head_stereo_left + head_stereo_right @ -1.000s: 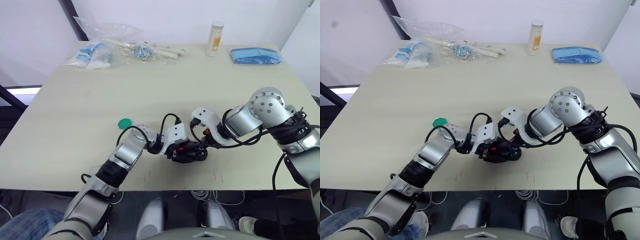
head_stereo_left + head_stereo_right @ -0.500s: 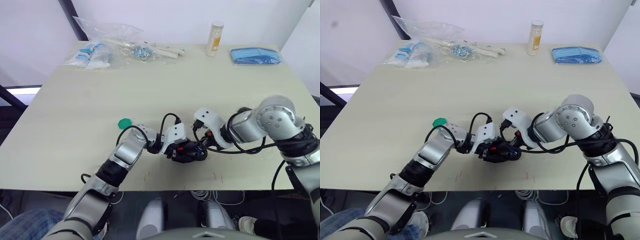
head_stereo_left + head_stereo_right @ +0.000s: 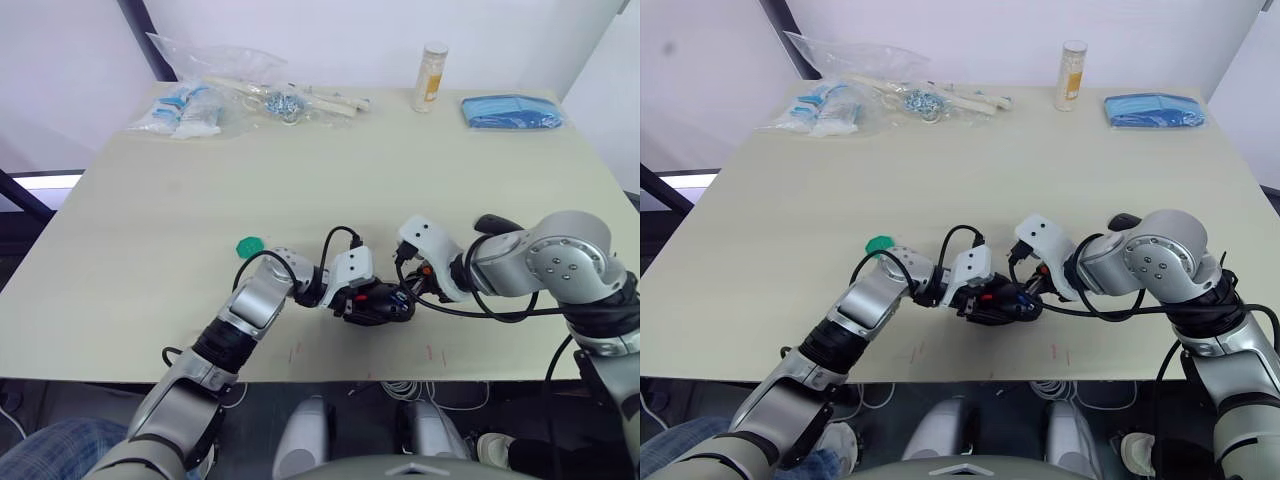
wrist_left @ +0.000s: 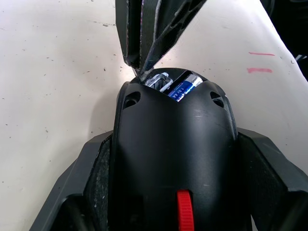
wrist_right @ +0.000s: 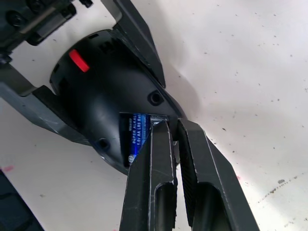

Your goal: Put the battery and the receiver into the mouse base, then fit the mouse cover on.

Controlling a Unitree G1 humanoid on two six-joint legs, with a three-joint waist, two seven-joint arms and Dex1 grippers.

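- While the mouse base (image 4: 173,159) sits near the desk's (image 3: 330,190) front edge, the left hand (image 3: 362,297) clamps it, one finger on each flank.
- Seated in the base's open compartment, the battery (image 5: 136,137) shows its blue label (also visible in the left wrist view).
- With its fingers (image 5: 159,163) pressed nearly together, the right hand (image 3: 410,292) has its tips at the compartment's edge, beside the battery.
- Left of the base, well apart, lies a green disc (image 3: 248,245).
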